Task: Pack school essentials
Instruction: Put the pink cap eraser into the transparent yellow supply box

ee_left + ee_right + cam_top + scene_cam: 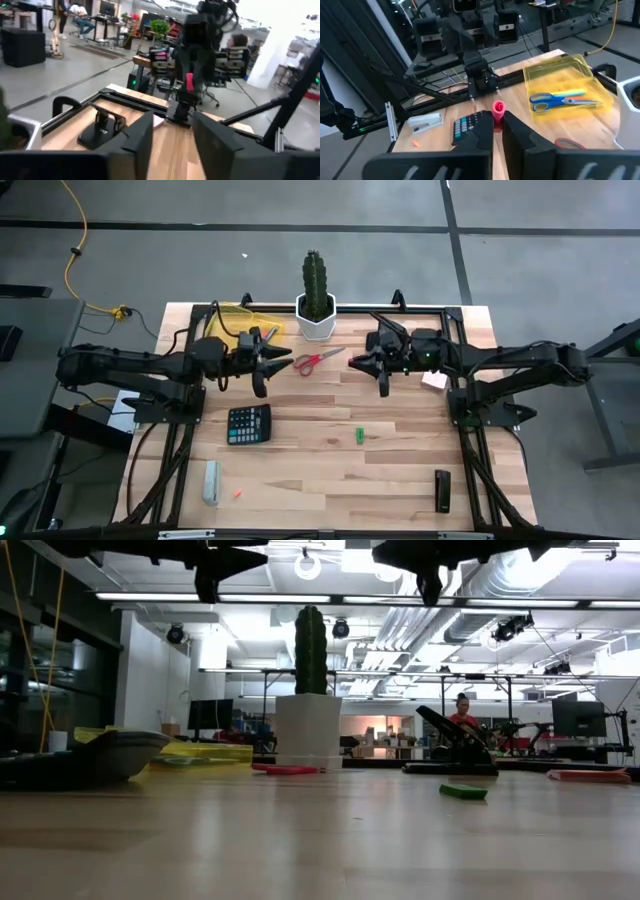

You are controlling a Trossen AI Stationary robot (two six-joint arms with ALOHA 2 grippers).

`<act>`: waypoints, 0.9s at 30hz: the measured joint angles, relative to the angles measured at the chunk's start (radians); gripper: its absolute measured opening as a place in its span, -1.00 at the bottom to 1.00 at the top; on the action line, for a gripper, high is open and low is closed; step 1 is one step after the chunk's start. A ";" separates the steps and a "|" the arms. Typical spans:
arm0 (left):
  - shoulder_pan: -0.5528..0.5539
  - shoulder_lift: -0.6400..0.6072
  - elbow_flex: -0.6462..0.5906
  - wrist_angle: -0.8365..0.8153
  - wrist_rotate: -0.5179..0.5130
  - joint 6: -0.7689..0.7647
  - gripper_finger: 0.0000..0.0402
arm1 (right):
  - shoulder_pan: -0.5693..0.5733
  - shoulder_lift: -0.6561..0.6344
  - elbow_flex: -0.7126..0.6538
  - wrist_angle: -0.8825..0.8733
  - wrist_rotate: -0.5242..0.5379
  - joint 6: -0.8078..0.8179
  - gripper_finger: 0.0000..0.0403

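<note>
Two grippers hang above the middle of the table in the high view, but the lower edge of that frame comes first: a pale grey bar (211,482) and a tiny orange piece (238,494) lie at lower left, and a black stapler (442,490) at lower right. Above them sit the black calculator (248,424), left of centre, and a small green piece (359,436), right of centre. Next up, the left gripper (265,370) has its fingers spread with nothing between them, and the right gripper (375,370) is pressed together, pinching a red-tipped marker (498,108). Between the two grippers the red-handled scissors (318,361) lie flat on the wood, untouched. A small white block (433,380) rests near the right edge. At the top centre stands a cactus (315,280) in a white pot. Left of the pot, the yellow tray (240,315) holds the blue-handled scissors (560,100).
</note>
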 joint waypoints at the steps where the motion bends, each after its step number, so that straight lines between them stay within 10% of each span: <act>1: -0.006 0.009 0.009 -0.013 0.000 0.018 -0.28 | 0.000 0.003 0.002 0.002 -0.001 0.000 -0.99; 11: -0.029 0.205 0.167 -0.032 0.002 0.264 0.11 | 0.001 0.088 -0.001 0.145 -0.002 0.180 -0.99; 27: -0.090 0.447 0.352 -0.029 -0.125 0.667 0.11 | 0.012 0.247 -0.001 0.383 -0.070 0.395 -0.99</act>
